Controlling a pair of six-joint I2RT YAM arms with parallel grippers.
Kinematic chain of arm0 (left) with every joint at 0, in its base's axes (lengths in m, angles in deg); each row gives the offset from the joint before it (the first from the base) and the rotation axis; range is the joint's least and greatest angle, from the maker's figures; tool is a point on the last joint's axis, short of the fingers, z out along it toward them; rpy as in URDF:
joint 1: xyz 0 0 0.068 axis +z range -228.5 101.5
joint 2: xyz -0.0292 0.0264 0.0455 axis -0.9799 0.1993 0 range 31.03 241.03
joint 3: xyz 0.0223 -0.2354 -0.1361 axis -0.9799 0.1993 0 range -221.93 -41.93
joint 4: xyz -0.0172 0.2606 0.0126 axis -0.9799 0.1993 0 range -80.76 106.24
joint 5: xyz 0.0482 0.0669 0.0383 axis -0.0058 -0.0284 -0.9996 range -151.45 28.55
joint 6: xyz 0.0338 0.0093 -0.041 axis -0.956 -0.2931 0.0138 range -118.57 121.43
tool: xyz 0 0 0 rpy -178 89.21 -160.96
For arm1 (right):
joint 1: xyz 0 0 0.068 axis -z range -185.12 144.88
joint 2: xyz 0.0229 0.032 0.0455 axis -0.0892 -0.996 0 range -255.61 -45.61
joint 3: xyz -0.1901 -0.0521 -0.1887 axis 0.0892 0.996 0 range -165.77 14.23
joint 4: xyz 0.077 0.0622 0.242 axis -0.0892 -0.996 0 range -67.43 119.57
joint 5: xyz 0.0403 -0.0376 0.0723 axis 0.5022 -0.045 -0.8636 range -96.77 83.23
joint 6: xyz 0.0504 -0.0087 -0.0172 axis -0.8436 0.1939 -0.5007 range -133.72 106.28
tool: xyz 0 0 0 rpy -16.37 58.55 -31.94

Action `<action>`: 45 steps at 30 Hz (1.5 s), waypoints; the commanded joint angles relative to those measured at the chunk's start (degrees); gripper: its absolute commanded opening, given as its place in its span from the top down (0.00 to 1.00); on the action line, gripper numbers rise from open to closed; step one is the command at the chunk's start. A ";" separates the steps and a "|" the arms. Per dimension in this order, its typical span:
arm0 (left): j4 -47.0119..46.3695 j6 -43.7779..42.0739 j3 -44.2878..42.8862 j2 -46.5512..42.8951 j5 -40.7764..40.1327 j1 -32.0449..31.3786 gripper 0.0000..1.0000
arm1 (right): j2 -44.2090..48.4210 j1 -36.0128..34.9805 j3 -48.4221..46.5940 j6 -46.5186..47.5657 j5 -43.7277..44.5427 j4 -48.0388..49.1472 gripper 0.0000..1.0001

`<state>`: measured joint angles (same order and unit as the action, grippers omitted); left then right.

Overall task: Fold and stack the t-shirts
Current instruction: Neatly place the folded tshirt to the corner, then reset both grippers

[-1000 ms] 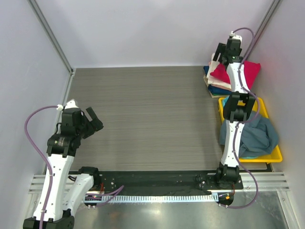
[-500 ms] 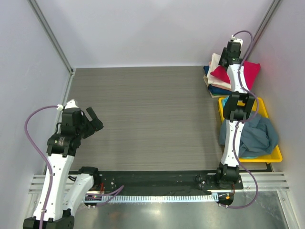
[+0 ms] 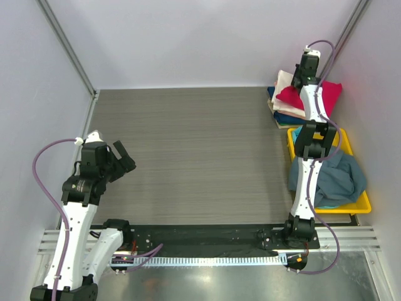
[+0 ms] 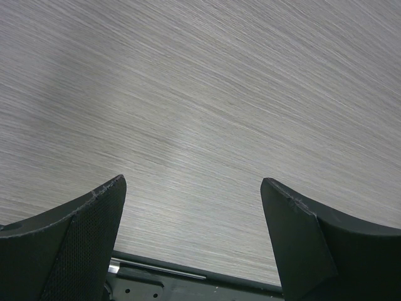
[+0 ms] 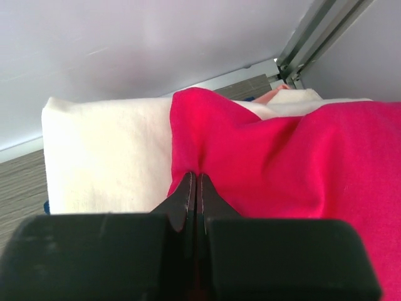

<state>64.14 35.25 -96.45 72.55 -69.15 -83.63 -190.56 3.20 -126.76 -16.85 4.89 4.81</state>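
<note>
At the far right corner a stack of folded t-shirts holds a crimson-pink one on top of a cream-white one, with teal and navy layers beneath. My right gripper is shut on the left edge of the crimson-pink t-shirt, whose cloth puckers at the fingertips. A slate blue-grey t-shirt lies crumpled in the yellow tray. My left gripper stands open above the bare table at the near left, holding nothing.
The yellow tray sits at the right edge, just in front of the stack. Walls and a metal post close in right behind the stack. Wood-grain table spreads between the arms; a black rail runs along its near edge.
My right gripper has closed from wide open onto the crimson-pink t-shirt's edge and shifted slightly down and to the right. The left arm has not moved.
</note>
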 commanded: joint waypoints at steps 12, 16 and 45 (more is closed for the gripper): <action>-2.07 -0.51 0.03 -0.12 -0.03 0.82 0.11 | 11.53 -2.34 2.47 0.59 -8.05 9.37 0.99; -2.07 -0.51 0.12 -0.21 -0.03 0.82 0.11 | 10.12 -2.52 2.38 -0.72 -9.90 10.16 0.99; -2.16 -0.43 0.12 -1.00 -0.03 0.91 0.11 | 31.54 -2.69 23.08 -12.23 -14.92 25.19 0.13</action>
<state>64.11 35.25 -96.45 72.46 -69.15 -83.19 -170.43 0.84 -108.90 -24.77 -9.93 24.79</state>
